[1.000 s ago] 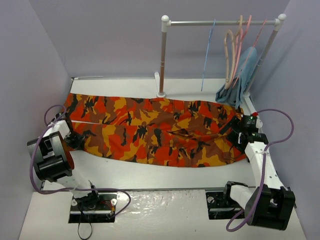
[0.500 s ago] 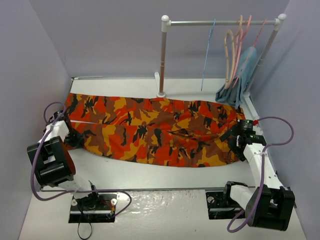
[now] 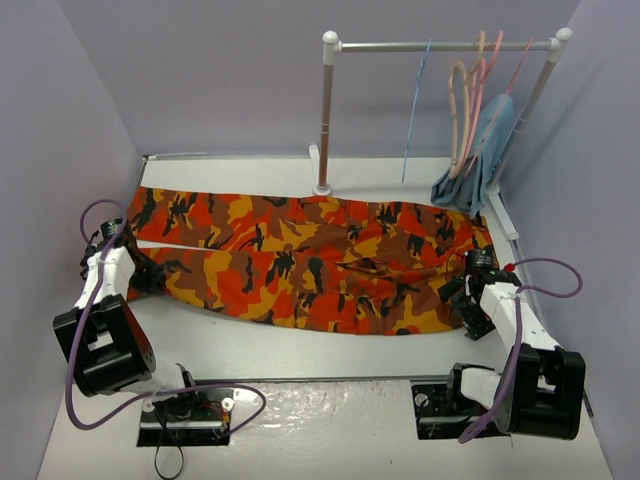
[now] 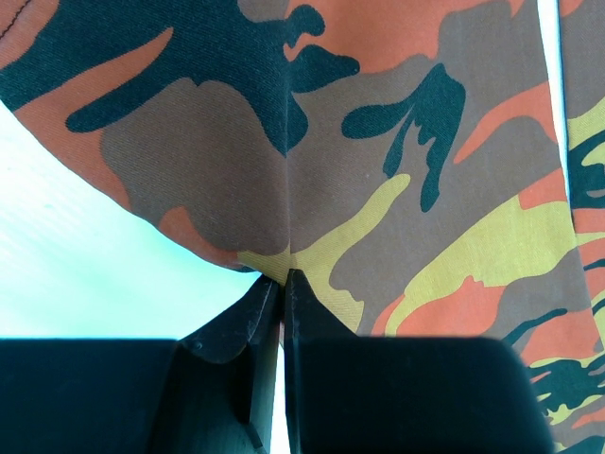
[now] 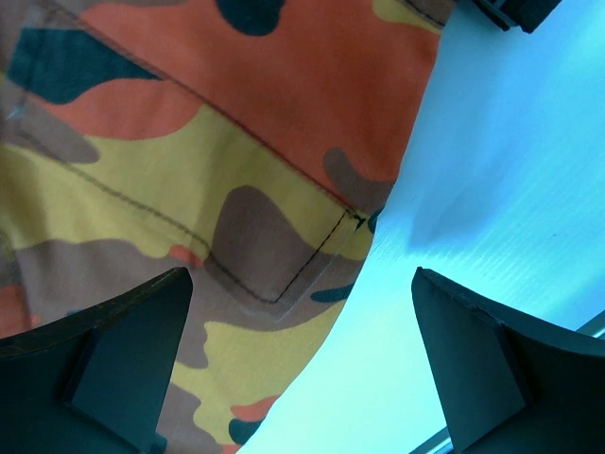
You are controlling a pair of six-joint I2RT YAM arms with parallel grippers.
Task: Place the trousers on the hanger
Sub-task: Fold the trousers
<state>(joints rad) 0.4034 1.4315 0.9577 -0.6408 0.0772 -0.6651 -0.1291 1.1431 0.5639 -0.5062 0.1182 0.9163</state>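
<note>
The camouflage trousers [image 3: 300,265] lie flat across the table, legs to the left and waist to the right. My left gripper [image 3: 148,278] is shut on the near leg's hem; the left wrist view shows the fingers [image 4: 312,312] pinching the edge of the fabric [image 4: 378,142]. My right gripper [image 3: 458,296] is open at the waist's near right corner. In the right wrist view [image 5: 302,364] it straddles the cloth edge [image 5: 189,189], with nothing between the fingers. The light-blue wire hanger [image 3: 414,100] hangs on the rail at the back.
A white rack [image 3: 325,110] stands at the back, its left post at the trousers' far edge. A tan hanger [image 3: 459,110], a pink hanger [image 3: 482,90] and a teal-blue cloth [image 3: 480,155] hang at its right end. Walls close in on both sides.
My right gripper has moved nearer and slightly left along the waist edge. My left arm has swung toward the near side while its gripper stays at the leg hem.
</note>
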